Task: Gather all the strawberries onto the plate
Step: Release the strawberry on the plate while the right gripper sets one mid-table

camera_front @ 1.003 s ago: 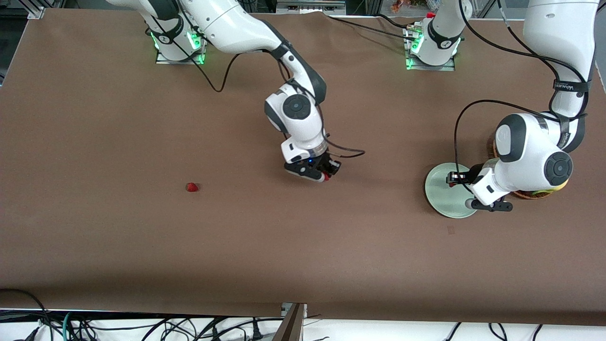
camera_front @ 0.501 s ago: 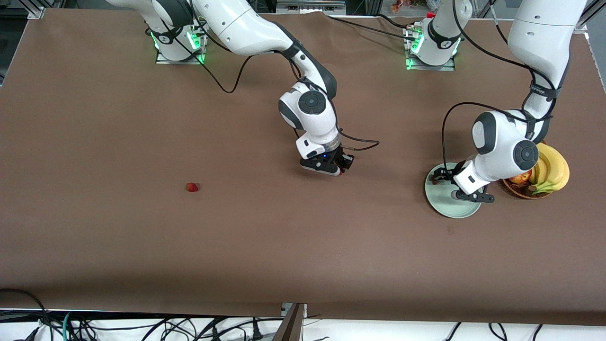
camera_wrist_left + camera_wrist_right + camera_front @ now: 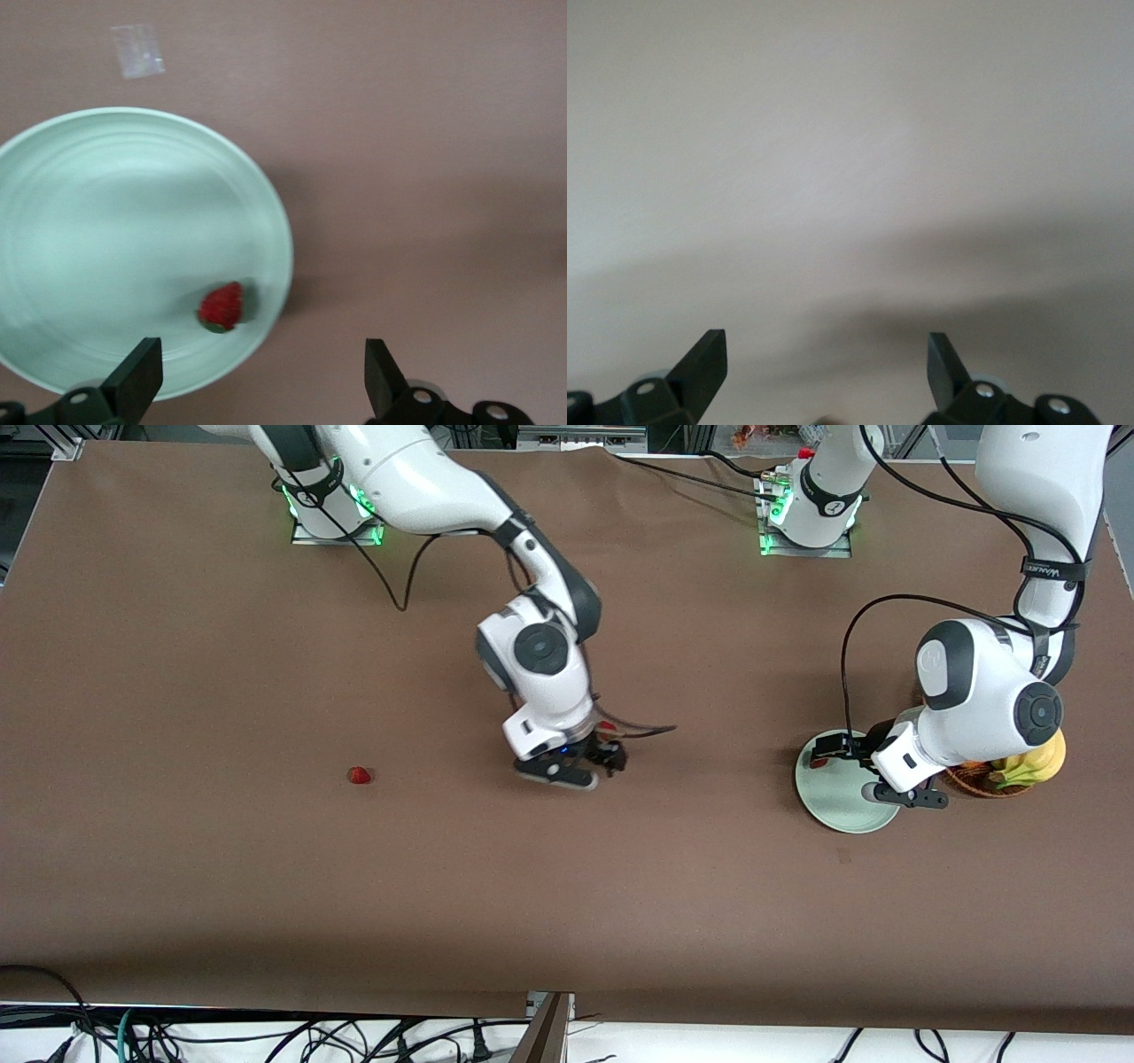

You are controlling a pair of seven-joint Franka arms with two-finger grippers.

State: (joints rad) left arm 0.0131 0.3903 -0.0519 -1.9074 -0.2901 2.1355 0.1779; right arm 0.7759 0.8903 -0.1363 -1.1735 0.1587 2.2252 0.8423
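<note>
With one strawberry [image 3: 221,306] on the plate [image 3: 833,808], both the left gripper [image 3: 257,385] and right gripper [image 3: 824,381] gape empty; the loose berry [image 3: 359,775] wants a gentle pinch.

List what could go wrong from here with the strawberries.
1. The strawberry in the plate lies near the rim of the plate, under the open left gripper; a low sweep might knock it out.
2. A second strawberry seems to lie on the table beside the open right gripper, outside its wrist view; it may get bumped.
</note>
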